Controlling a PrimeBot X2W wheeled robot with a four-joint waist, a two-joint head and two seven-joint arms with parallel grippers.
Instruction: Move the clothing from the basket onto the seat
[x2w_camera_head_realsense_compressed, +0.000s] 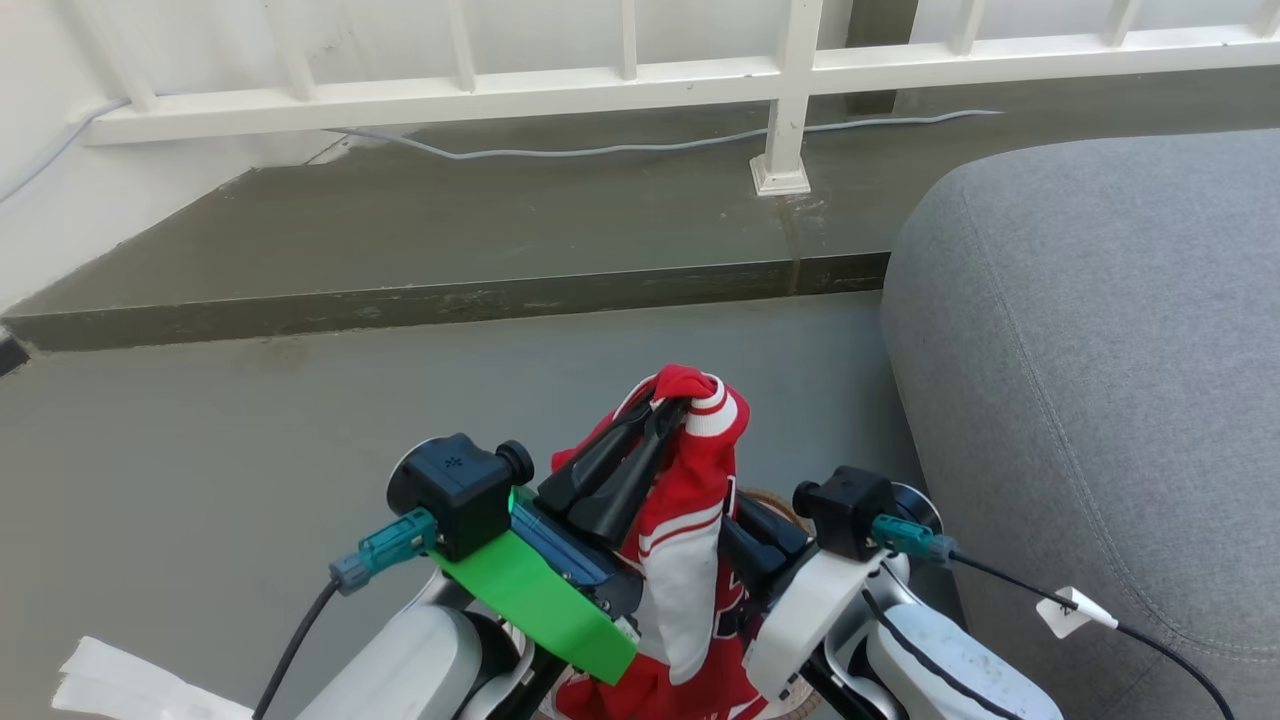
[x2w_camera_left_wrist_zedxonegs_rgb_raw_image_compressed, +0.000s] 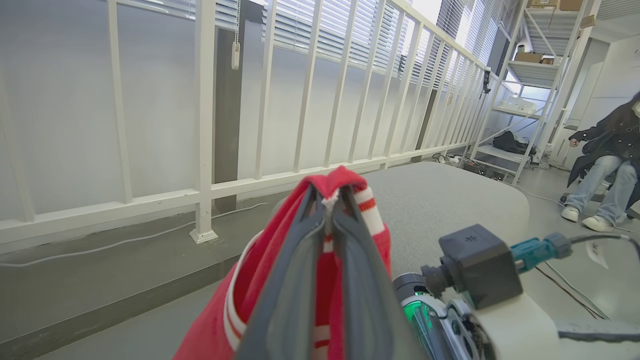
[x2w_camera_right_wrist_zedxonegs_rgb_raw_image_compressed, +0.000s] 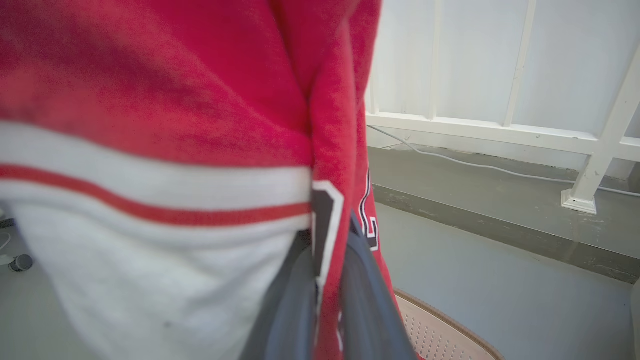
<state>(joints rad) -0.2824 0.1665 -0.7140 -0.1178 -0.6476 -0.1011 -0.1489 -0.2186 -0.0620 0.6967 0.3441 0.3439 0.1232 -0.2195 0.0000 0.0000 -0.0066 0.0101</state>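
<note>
Red clothing (x2w_camera_head_realsense_compressed: 690, 560), held up beside grey seat (x2w_camera_head_realsense_compressed: 1100, 350)
Left gripper (x2w_camera_head_realsense_compressed: 668, 402) clamped on top fold; right gripper (x2w_camera_right_wrist_zedxonegs_rgb_raw_image_compressed: 332, 240) clamped on lower panel, above basket (x2w_camera_right_wrist_zedxonegs_rgb_raw_image_compressed: 440, 330)

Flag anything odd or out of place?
Nothing spilled or damaged. A crumpled white scrap lies on the floor by the left forearm. The clothing hangs bunched, pinched by the left gripper up top and the right gripper lower down.
</note>
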